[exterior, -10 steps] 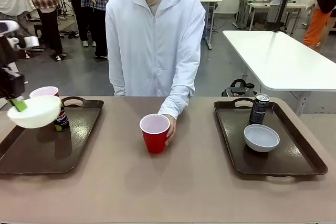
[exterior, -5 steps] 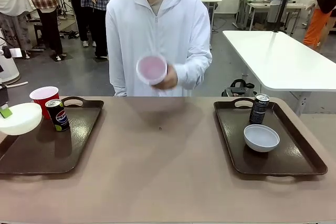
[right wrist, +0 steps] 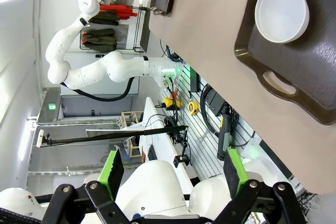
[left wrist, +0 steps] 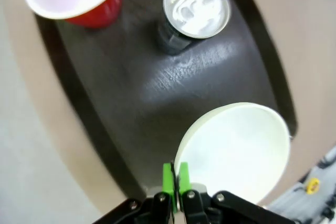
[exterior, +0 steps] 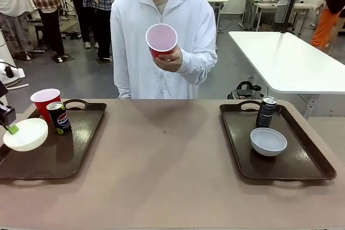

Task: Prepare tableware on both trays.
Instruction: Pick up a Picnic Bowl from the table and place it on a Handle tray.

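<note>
My left claw (left wrist: pixel 175 179) pinches the rim of a small round white bowl (exterior: pixel 25 134) over the left edge of the dark brown glossy plastic tray (exterior: pixel 81 149). My right claw (right wrist: pixel 170 174) is spread wide, holding nothing.

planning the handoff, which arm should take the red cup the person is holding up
Probably right: its fingers stand open and empty, and the right tray lacks a cup. The left gripper is shut on the white bowl. The held cup is mid-table.

White arm (right wrist: pixel 100 69), green-padded black pincer (left wrist: pixel 175 178)
</note>
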